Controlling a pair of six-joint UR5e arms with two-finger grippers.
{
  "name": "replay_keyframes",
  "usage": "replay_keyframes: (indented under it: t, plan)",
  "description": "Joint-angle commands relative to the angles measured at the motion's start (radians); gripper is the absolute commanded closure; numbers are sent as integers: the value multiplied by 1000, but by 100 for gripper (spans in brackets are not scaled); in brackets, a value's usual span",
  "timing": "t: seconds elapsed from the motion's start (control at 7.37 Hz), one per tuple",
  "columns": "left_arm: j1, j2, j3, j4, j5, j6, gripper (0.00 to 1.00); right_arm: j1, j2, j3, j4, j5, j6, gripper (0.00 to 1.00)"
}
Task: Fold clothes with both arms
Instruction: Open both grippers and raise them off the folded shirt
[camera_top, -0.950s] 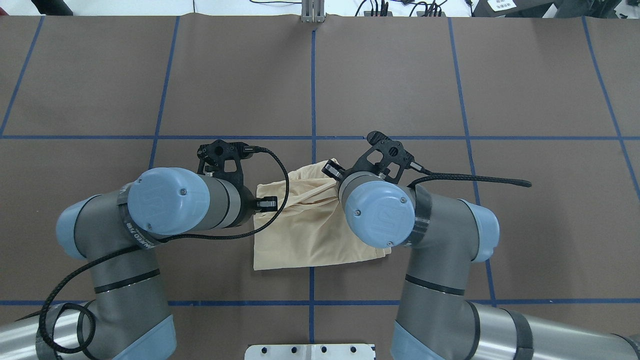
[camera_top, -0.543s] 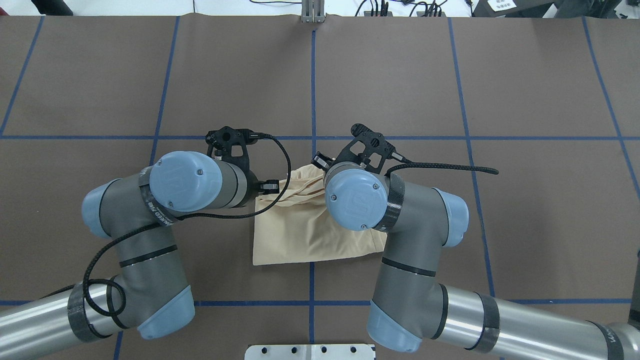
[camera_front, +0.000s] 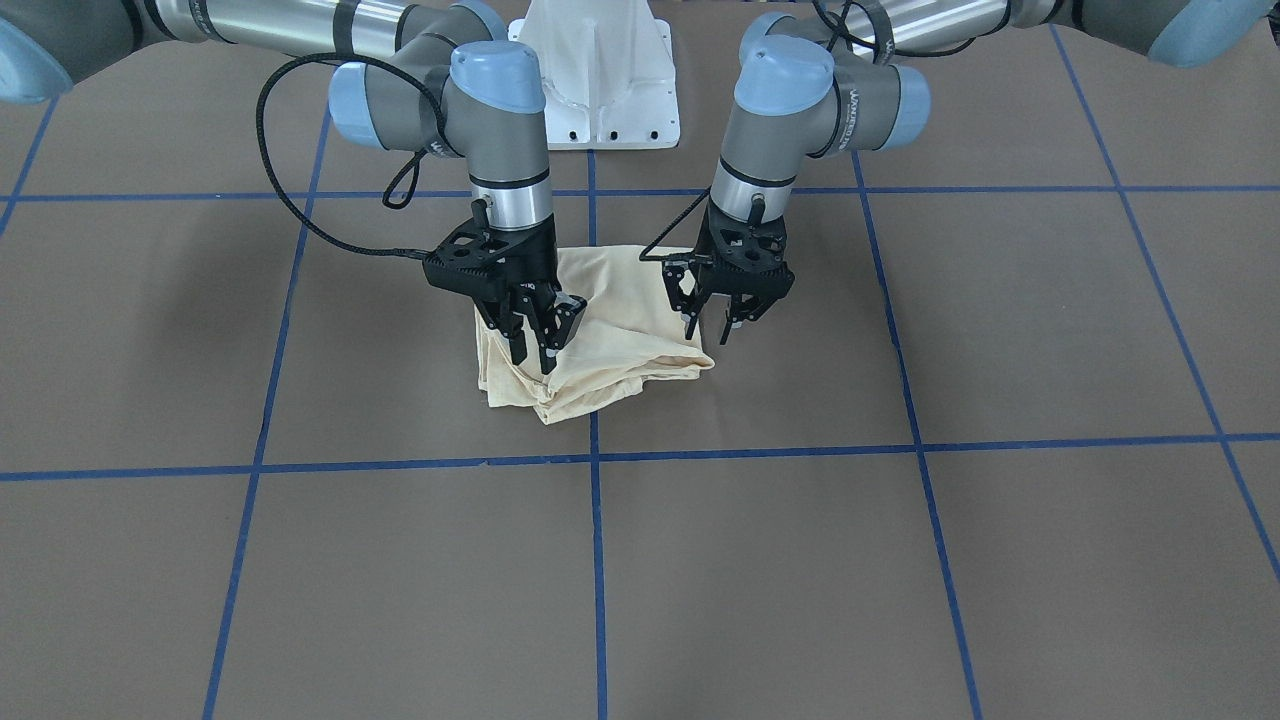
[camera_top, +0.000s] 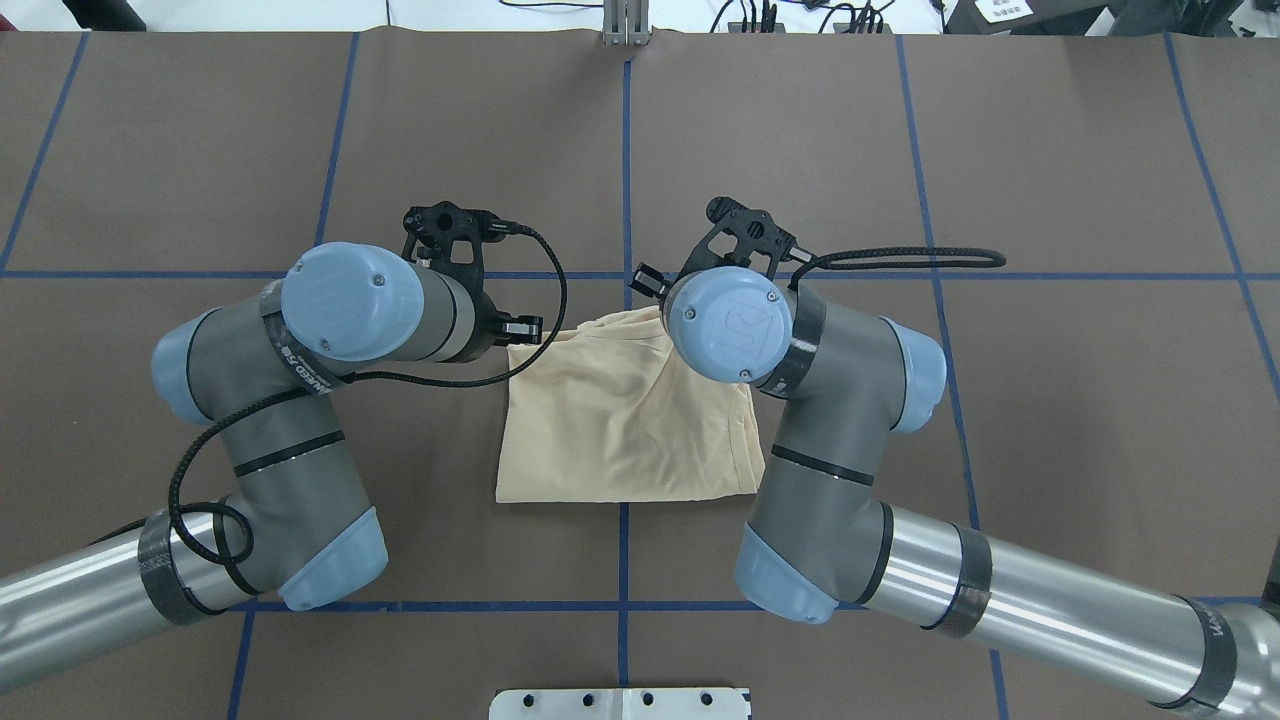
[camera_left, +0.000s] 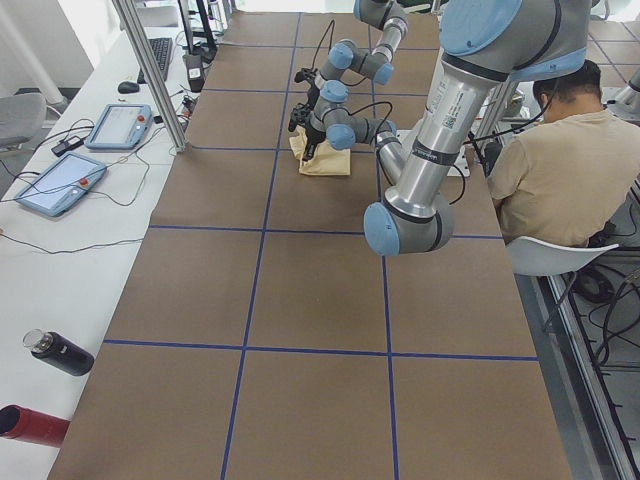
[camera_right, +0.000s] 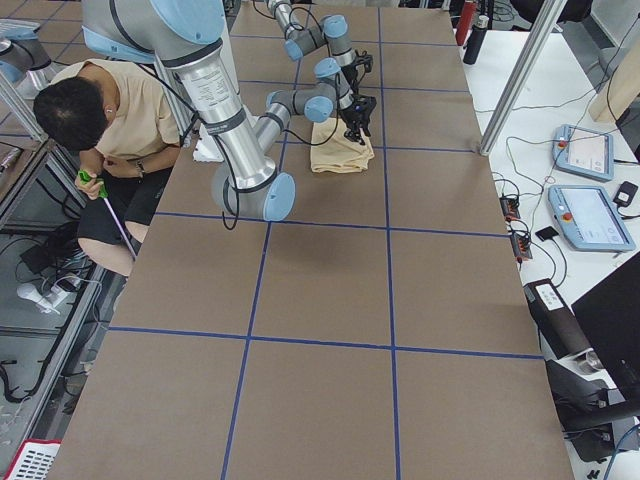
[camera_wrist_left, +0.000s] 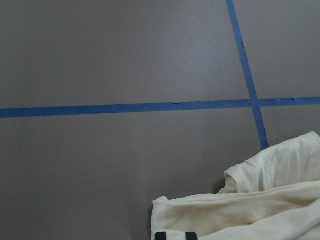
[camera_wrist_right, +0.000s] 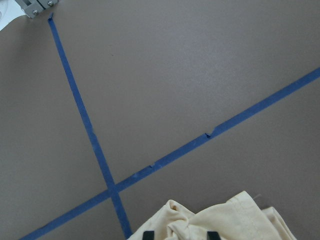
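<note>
The clothes are one pale cream-yellow shirt (camera_front: 620, 320), folded into a rough rectangle (camera_top: 620, 420) in the middle of the brown table. Its far edge is bunched and wrinkled (camera_wrist_right: 225, 220). My left gripper (camera_front: 708, 325) hangs open just above the shirt's corner, on the right of the front-facing view, with nothing between its fingers. My right gripper (camera_front: 533, 352) hangs open over the other far corner, fingers pointing down at the cloth. In the overhead view both wrists hide the grippers. In the wrist views only the fingertips (camera_wrist_left: 160, 235) (camera_wrist_right: 147, 234) show, over the cloth's edge.
The white pedestal base (camera_front: 600, 90) stands behind the shirt. Blue tape lines (camera_top: 625, 150) divide the brown table cover. A seated person (camera_left: 560, 170) is beside the table near the base. Tablets (camera_left: 60, 185) and bottles (camera_left: 60, 352) lie along the far side bench.
Both arms moved away from the base. The shirt's bunched far part, drawn up toward the grippers before, now lies spread flatter on the table.
</note>
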Motion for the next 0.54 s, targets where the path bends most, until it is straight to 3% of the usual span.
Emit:
replay_keyframes:
  t: [0.0, 0.27, 0.41]
  plan:
    - [-66, 13, -10, 2, -100, 178, 0, 29, 18, 8, -4, 92, -18, 0]
    - [-80, 19, -8, 0, -100, 229, 0, -107, 24, -20, -9, -18, -12, 0]
    - [-80, 21, -8, 0, -100, 229, 0, -118, 53, -98, -9, -31, -26, 0]
